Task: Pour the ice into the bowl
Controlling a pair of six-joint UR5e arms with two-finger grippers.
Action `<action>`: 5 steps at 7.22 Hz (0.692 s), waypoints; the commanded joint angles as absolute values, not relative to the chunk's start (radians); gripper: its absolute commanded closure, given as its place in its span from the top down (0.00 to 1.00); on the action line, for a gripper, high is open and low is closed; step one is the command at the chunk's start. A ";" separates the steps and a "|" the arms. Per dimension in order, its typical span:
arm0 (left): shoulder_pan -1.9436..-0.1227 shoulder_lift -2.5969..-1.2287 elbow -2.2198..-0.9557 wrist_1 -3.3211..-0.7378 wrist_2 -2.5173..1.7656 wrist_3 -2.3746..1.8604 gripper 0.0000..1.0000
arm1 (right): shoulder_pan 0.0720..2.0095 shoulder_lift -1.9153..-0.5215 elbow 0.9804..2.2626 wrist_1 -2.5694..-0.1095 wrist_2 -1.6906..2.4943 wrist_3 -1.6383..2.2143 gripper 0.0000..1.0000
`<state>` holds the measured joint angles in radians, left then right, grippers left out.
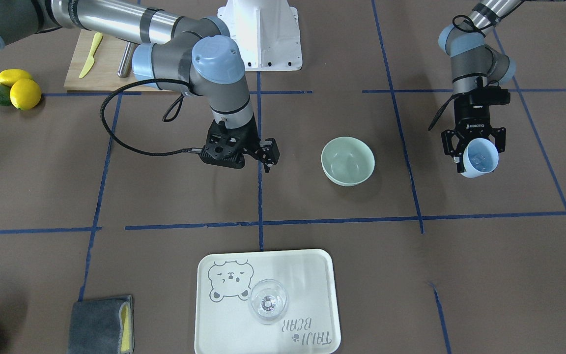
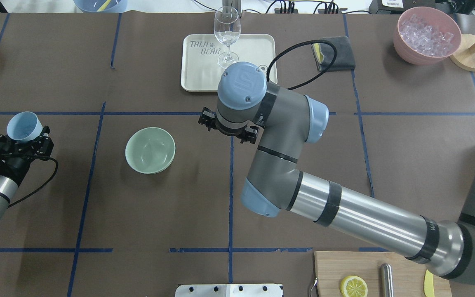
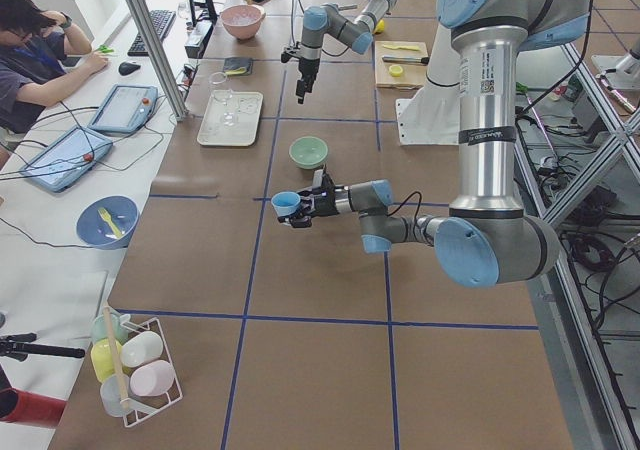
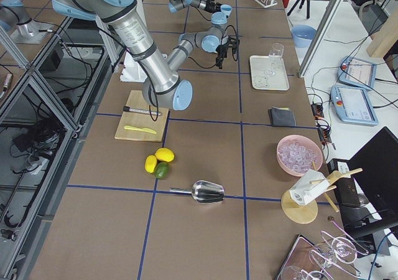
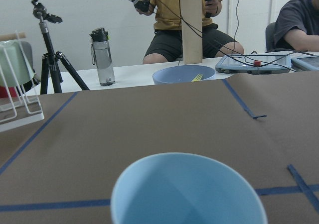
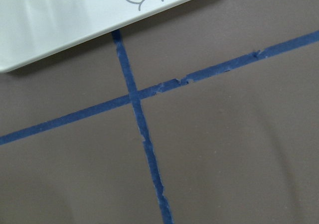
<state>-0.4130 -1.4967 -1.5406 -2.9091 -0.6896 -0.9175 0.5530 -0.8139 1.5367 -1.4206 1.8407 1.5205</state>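
On matte table [image 1: 484,255], smooth round bowl [image 1: 348,161]

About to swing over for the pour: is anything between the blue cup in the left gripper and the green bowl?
Nothing visible. Bare table lies between the cup in the left gripper and the bowl; the right gripper hangs beyond the bowl, off that path.

Seemingly tray [image 6: 60,20] corner, crossed blue tape [image 6: 134,92]
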 commanded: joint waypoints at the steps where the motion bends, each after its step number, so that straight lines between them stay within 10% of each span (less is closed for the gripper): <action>1: -0.411 -1.555 -1.560 -2.910 -0.692 -0.798 0.00 | 0.561 -0.911 1.619 -1.413 1.842 1.500 1.00; 5: -0.405 -1.654 -1.558 -2.889 -0.689 -0.654 0.00 | 0.580 -1.087 1.781 -1.402 1.842 1.395 1.00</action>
